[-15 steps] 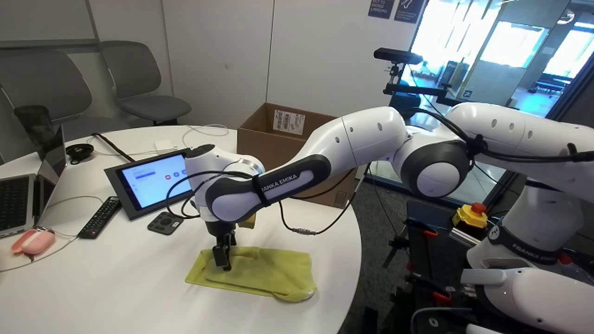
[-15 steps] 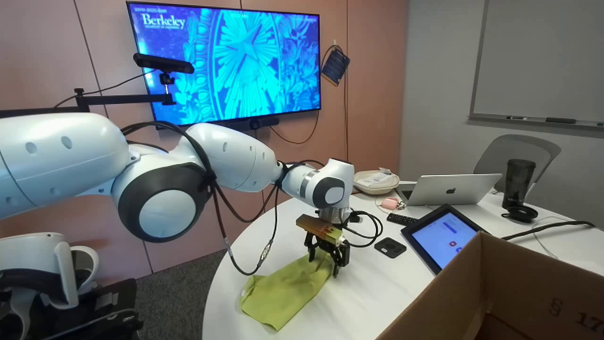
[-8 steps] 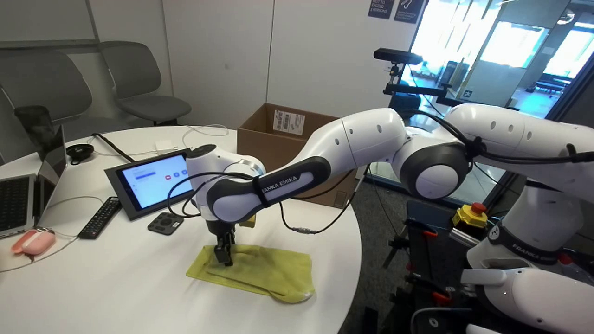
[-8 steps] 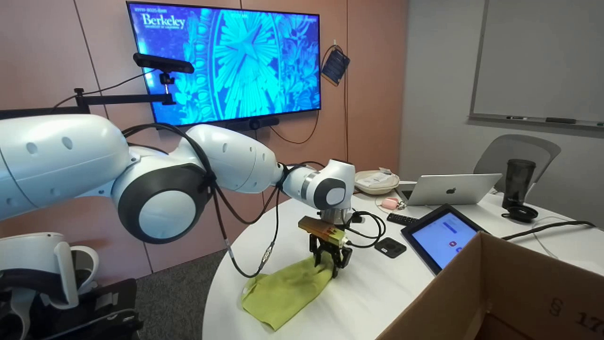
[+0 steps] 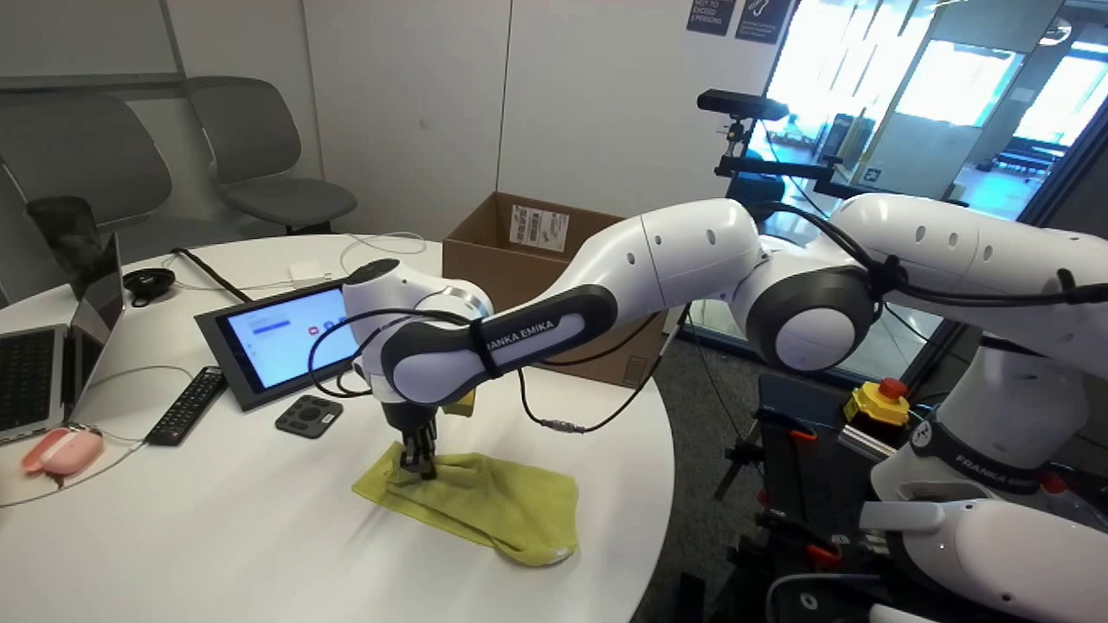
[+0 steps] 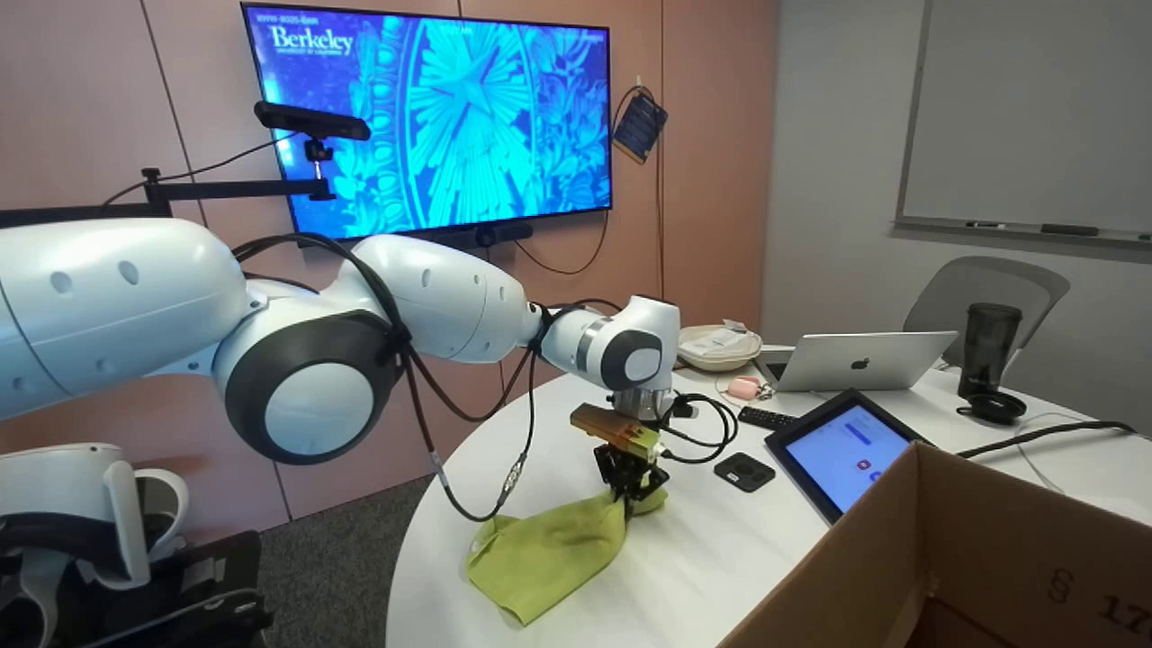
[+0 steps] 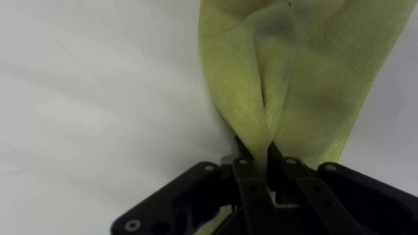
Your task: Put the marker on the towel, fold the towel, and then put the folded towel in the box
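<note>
The yellow-green towel (image 5: 511, 506) lies folded on the round white table, its surface now bunched at one end. My gripper (image 7: 256, 148) is shut on a pinched fold of the towel (image 7: 235, 81), which runs up between the two black fingers. In both exterior views the gripper (image 5: 419, 472) points straight down into the cloth, with a cloth end spreading out past it. A small white patch shows at the towel's near right corner; I cannot tell what it is. The marker is hidden or out of view. Behind the arm stands the open cardboard box (image 5: 511, 272).
A black-framed tablet (image 6: 850, 450) and a small dark puck (image 6: 744, 472) lie near the gripper. Farther off are a remote (image 5: 186, 405), a pink earbud case (image 5: 71, 452) and a laptop (image 6: 864, 360). Cables hang in loops from the arm. The table's edge curves close to the towel.
The gripper's fingers have come together on the towel, gathering it into a fold. The gripper has stayed at the same height, and the cloth has been drawn a little toward it.
</note>
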You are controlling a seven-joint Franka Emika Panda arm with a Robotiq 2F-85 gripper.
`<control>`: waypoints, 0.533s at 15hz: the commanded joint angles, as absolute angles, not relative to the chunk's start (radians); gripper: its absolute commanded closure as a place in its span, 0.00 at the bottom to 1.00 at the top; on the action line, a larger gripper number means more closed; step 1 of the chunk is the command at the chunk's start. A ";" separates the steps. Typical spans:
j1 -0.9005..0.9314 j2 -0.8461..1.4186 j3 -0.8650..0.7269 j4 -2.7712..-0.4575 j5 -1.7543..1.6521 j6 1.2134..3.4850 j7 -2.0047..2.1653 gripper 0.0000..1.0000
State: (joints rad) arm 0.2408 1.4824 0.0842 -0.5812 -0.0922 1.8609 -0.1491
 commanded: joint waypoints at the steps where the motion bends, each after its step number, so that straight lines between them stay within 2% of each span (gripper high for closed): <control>1: 0.230 1.466 0.090 -0.572 -0.075 1.766 -0.119 0.86; 8: 0.202 1.428 0.105 -0.580 -0.057 1.670 -0.091 0.87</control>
